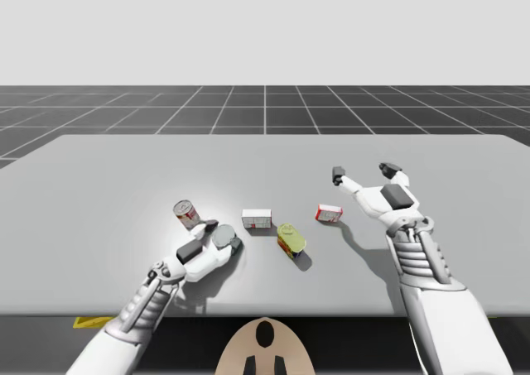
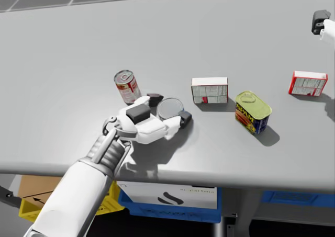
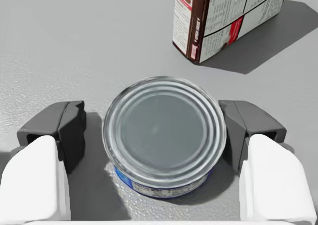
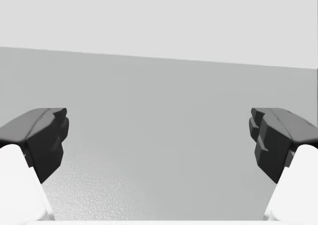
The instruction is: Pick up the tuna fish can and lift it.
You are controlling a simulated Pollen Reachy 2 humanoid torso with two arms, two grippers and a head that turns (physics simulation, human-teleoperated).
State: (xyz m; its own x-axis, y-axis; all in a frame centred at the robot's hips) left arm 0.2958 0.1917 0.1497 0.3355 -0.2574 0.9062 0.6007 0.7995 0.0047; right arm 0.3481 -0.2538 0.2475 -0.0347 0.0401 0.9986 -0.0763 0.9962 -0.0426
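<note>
Fingers (image 3: 64,133) of the left tool (image 3: 156,130) stood wide, straddling the low silver-lidded, blue-labelled tuna can (image 3: 164,120) on the grey surface (image 3: 49,46), seemingly poised to close. Its label was mostly hidden under the rim. At one o'clock, a white-and-brown carton (image 3: 223,21) was cut off. The right tool (image 4: 159,135) gaped wide, idle.

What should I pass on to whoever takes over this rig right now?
Left gripper: jaws open and set on either side of the tuna fish can. There is a gap on one side, so no grip yet.
Right gripper: jaws open, empty, over the table, well away from the can.
The can stands flat on the table, with a white box just ahead of it.
Done: approach and alignment.
Left to do: close the jaws on the can, then lift.
</note>
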